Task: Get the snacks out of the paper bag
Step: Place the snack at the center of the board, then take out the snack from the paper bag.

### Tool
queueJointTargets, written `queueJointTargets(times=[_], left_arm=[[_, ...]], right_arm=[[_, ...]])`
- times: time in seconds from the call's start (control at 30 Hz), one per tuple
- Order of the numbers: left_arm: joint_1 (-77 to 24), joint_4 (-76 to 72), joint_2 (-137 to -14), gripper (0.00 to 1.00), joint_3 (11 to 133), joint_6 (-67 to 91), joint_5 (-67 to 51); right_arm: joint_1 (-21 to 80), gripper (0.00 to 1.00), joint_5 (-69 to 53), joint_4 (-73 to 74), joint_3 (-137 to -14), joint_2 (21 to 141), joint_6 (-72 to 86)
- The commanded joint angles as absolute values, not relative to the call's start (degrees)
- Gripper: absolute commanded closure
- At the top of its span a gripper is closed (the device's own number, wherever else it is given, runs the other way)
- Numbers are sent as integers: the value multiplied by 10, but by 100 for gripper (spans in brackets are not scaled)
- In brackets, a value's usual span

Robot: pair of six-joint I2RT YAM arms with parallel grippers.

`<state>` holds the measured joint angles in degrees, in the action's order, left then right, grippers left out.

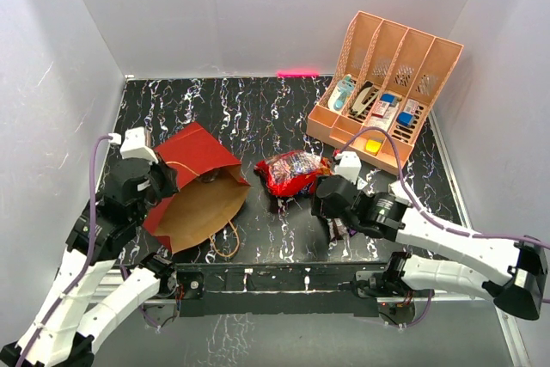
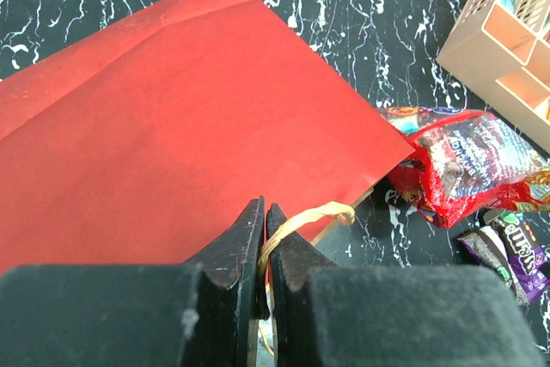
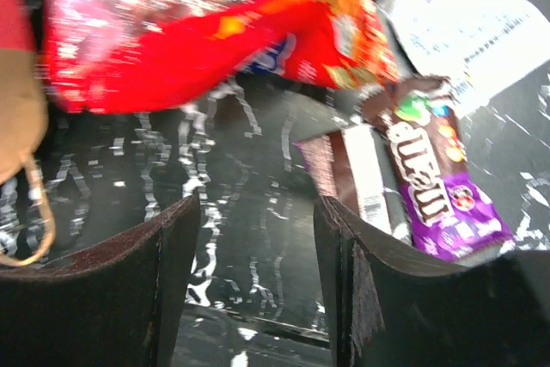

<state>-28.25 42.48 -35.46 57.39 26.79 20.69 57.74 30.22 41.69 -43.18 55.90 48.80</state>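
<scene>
**A:** How is the left tool (image 2: 264,217) set?

**B:** Its fingers are pressed together on a tan cord handle (image 2: 314,215) of the paper bag (image 1: 202,199). The cord is pinched right between the tips.

**A:** And the bag?

**B:** It lies on its side on the left half of the bench (image 1: 258,109), red face up. The brown inside shows at the mouth, which opens toward the near edge. A second cord loop (image 1: 225,242) rests on the bench by the mouth.

**A:** The right tool (image 3: 258,238)?

**B:** Its fingers are apart with nothing between them, low over the bench by the middle of the near edge.

**A:** What lies around it?

**B:** A purple bar (image 3: 438,186) and a brown bar (image 3: 352,174) lie side by side against the finger on the right of the wrist view. I cannot tell whether they touch it. Past the tips, the big shiny red packet (image 3: 198,40) sits near the centre of the bench, outside the bag and just beside its mouth.

**A:** Farther out?

**B:** A peach organizer (image 1: 378,83) stands at the far right corner, with small items in its slots.
</scene>
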Motion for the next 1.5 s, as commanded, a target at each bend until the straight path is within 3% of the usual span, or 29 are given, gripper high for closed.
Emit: queueJointTargets(times=[0.0,0.23,0.6,0.8,1.07,1.47], left_arm=[[-285,441,-365,96,605,271,202],[-285,455,-370,95,648,243,246],[-285,453,-388,95,673,213,269],[-285,451,-392,95,678,204,264],[-285,434,-397,95,688,178,243],[-288,416,-376,95,676,171,225]], right_arm=[[576,42,210,299,-461,522,375],[585,40,20,73,-451,586,255],[666,40,-5,-111,-584,836,81],[672,40,-51,-286,-594,957,-134],[676,38,81,-300,-662,1099,-439],[671,38,180,-242,-769,1228,-710]])
